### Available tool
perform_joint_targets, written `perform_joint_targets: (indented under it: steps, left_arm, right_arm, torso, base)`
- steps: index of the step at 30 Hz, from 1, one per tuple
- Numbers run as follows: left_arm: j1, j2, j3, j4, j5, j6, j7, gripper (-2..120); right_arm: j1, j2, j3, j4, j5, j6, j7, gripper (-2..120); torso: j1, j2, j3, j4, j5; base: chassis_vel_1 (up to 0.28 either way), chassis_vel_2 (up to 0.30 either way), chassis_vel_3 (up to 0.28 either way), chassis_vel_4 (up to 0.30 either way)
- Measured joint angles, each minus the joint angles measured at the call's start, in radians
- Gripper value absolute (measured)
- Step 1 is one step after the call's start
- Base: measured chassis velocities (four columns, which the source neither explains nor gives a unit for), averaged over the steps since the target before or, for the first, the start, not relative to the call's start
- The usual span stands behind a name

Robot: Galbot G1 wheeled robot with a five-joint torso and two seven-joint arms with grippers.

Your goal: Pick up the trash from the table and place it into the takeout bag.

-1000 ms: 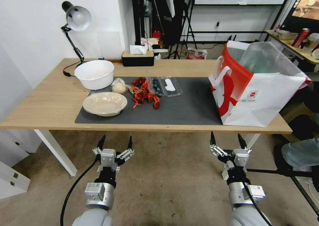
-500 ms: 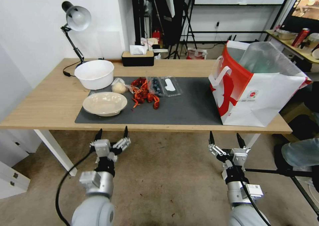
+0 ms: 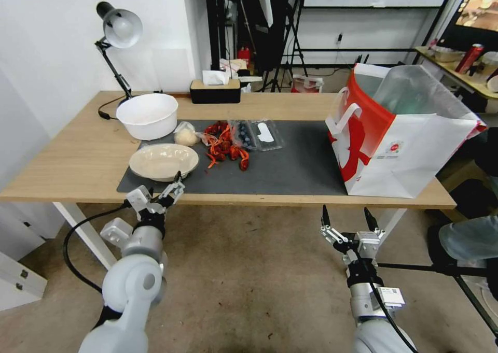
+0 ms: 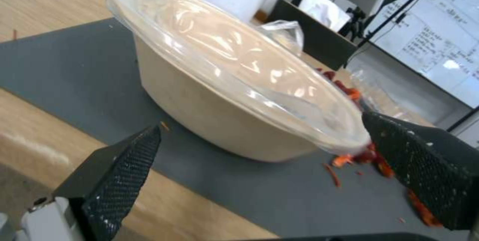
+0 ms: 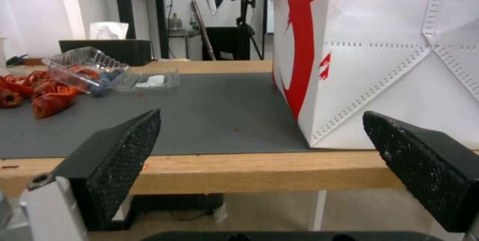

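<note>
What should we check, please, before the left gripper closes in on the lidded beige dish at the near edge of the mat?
1. Left gripper open wide enough for the beige dish: ok, its fingers stand apart on either side of the dish in the left wrist view.
2. Clear lid seated on the dish: ok, it covers the rim.
3. Dish free of neighbours: ok, the red shell scraps lie beside it, not on it.
4. Takeout bag upright and open at the top: ok.
5. Room left inside the bag: cannot tell.
6. Right gripper out of the way: ok, open below the table edge.
</note>
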Motion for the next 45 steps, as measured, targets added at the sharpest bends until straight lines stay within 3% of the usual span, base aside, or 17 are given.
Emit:
perform_joint_targets:
  steps: [9, 20, 24, 27, 29, 31, 33, 34, 36, 45]
  left_arm:
    - [-0.046, 0.040, -0.006, 0.034, -0.032, 0.007, -0.025, 99]
    - [-0.098, 0.086, -0.004, 0.069, -0.043, 0.052, -0.081, 89]
    - [-0.108, 0.100, -0.005, 0.071, -0.054, 0.080, -0.102, 77]
    - [-0.114, 0.109, -0.006, 0.071, -0.070, 0.101, -0.123, 62]
    - [-0.116, 0.111, -0.006, 0.070, -0.076, 0.105, -0.128, 59]
    - [-0.117, 0.115, -0.005, 0.070, -0.085, 0.110, -0.132, 47]
    - [-0.117, 0.115, -0.005, 0.070, -0.085, 0.110, -0.132, 47]
    - [-0.115, 0.117, -0.005, 0.069, -0.085, 0.107, -0.126, 36]
    - [-0.112, 0.119, -0.006, 0.068, -0.084, 0.100, -0.114, 28]
    - [-0.098, 0.128, -0.006, 0.065, -0.070, 0.038, -0.043, 5]
  right_arm:
    - [-0.002, 0.006, 0.001, -0.002, -0.006, 0.000, 0.003, 100]
    - [0.000, 0.015, -0.001, -0.007, -0.020, 0.000, 0.005, 100]
    - [0.000, 0.016, -0.002, -0.007, -0.024, 0.000, 0.007, 100]
    - [-0.001, 0.016, -0.001, -0.007, -0.025, 0.001, 0.008, 100]
    - [-0.001, 0.016, -0.001, -0.007, -0.026, 0.001, 0.008, 100]
    - [-0.002, 0.019, -0.001, -0.007, -0.029, 0.001, 0.009, 100]
    - [-0.002, 0.019, -0.001, -0.007, -0.029, 0.001, 0.009, 100]
    - [-0.003, 0.020, -0.001, -0.007, -0.031, 0.002, 0.009, 100]
    - [-0.003, 0.020, -0.001, -0.007, -0.032, 0.002, 0.010, 100]
    - [-0.008, 0.021, -0.001, -0.005, -0.034, 0.003, 0.011, 100]
  torso:
    - [0.000, 0.000, 0.000, 0.0000, 0.0002]
    - [0.000, 0.000, 0.000, 0.0000, 0.0003]
    - [0.000, 0.000, 0.000, 0.0000, 0.0003]
    - [0.000, 0.000, 0.000, 0.0000, 0.0003]
    - [0.000, 0.000, 0.000, 0.0000, 0.0003]
    - [0.000, 0.000, 0.000, 0.0000, 0.0002]
    - [0.000, 0.000, 0.000, 0.0000, 0.0002]
    - [0.000, 0.000, 0.000, 0.0000, 0.0002]
    - [0.000, 0.000, 0.000, 0.0000, 0.0003]
    - [0.000, 0.000, 0.000, -0.0001, 0.0003]
  base:
    - [0.000, 0.000, 0.000, 0.000]
    - [0.000, 0.000, 0.000, 0.000]
    - [0.000, 0.000, 0.000, 0.000]
    - [0.000, 0.000, 0.000, 0.000]
    - [0.000, 0.000, 0.000, 0.000]
    - [0.000, 0.000, 0.000, 0.000]
    - [0.000, 0.000, 0.000, 0.000]
    - [0.000, 0.000, 0.000, 0.000]
    - [0.000, 0.000, 0.000, 0.000]
    - [0.000, 0.000, 0.000, 0.000]
